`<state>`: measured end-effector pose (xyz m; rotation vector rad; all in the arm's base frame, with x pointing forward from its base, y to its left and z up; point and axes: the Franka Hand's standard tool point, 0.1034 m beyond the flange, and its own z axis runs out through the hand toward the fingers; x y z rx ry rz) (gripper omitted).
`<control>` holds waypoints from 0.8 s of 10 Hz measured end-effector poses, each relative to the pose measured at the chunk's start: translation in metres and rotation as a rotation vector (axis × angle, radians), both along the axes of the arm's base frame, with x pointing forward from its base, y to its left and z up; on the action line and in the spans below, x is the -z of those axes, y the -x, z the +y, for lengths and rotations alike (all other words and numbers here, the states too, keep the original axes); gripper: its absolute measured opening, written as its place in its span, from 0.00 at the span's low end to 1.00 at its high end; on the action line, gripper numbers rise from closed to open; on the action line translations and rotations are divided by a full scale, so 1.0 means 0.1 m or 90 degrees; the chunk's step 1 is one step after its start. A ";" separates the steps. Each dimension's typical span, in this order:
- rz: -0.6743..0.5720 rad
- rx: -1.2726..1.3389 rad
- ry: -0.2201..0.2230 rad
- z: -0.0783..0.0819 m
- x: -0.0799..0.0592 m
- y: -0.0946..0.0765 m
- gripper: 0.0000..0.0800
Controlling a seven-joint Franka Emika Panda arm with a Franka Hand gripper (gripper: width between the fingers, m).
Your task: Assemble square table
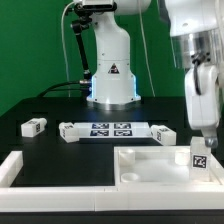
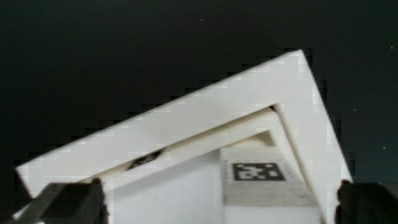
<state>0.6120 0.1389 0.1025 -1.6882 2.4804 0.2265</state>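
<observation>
The fingers (image 2: 71, 203) are spread wide, nothing held, over the tagged leg upright in the corner of the tabletop (image 1: 145, 168), set by the counter's (image 1: 50, 108) near edge toward the exterior view's right. If lowered off-centre, the rim could be struck and the tabletop skewed.

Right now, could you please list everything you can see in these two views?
tabletop: one, white, tagged, front, on the exterior view's right
legs: four, white; one upright in the tabletop's corner, one far on the exterior view's left, the others at the marker board's left and right ends
marker board: one, white with black tags, middle
bars: white, low, along the front and the exterior view's left
table: one, black, under everything
arm base: one, white, back centre
gripper: one, open, over the upright tagged leg
</observation>
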 end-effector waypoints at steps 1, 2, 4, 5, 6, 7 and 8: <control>0.001 0.001 0.002 -0.01 0.03 0.00 0.81; 0.002 0.000 0.002 0.00 0.03 0.01 0.81; 0.002 0.000 0.002 -0.01 0.04 0.01 0.81; 0.003 0.000 0.002 -0.01 0.04 0.01 0.81; 0.002 -0.002 0.002 0.01 0.04 0.01 0.81; -0.002 -0.030 -0.001 0.08 -0.02 0.06 0.81; -0.003 -0.089 -0.007 0.17 -0.09 0.17 0.81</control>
